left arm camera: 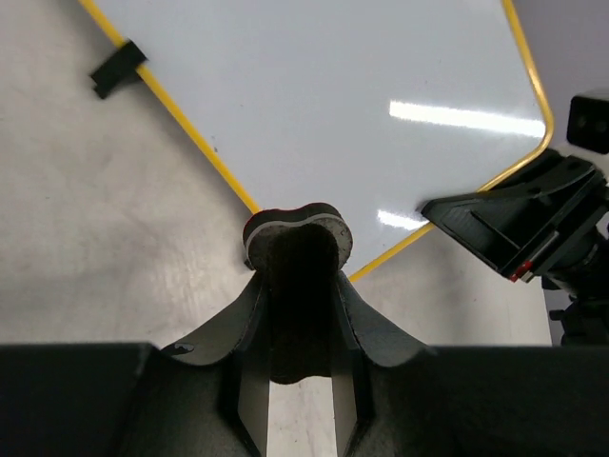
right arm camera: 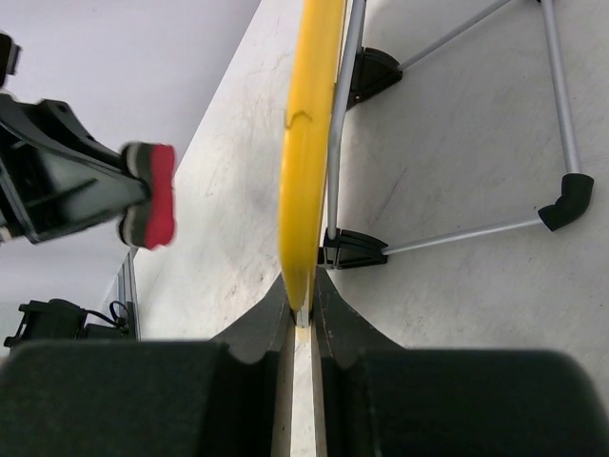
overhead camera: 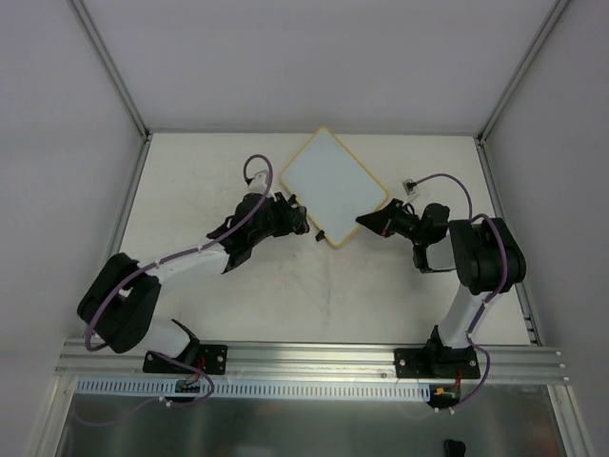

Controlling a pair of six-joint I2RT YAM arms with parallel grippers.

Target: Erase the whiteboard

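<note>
The whiteboard (overhead camera: 333,181) sits turned like a diamond at the table's middle back, white with a yellow rim, and no writing shows on its face (left arm camera: 333,95). My right gripper (overhead camera: 366,221) is shut on its near-right rim (right arm camera: 306,190), seen edge-on in the right wrist view (right arm camera: 304,309). My left gripper (overhead camera: 303,219) is shut on a red-felt eraser with a dark back (left arm camera: 297,233), held at the board's near corner (left arm camera: 297,286). In the right wrist view the eraser (right arm camera: 152,195) stands a little off the board's face.
Behind the board are its thin metal stand legs (right arm camera: 457,238) with black end caps. One black foot (left arm camera: 119,69) clips the rim. A small camera on a purple cable (overhead camera: 409,184) is mounted on my right arm. Enclosure walls and a front rail (overhead camera: 314,357) bound the table.
</note>
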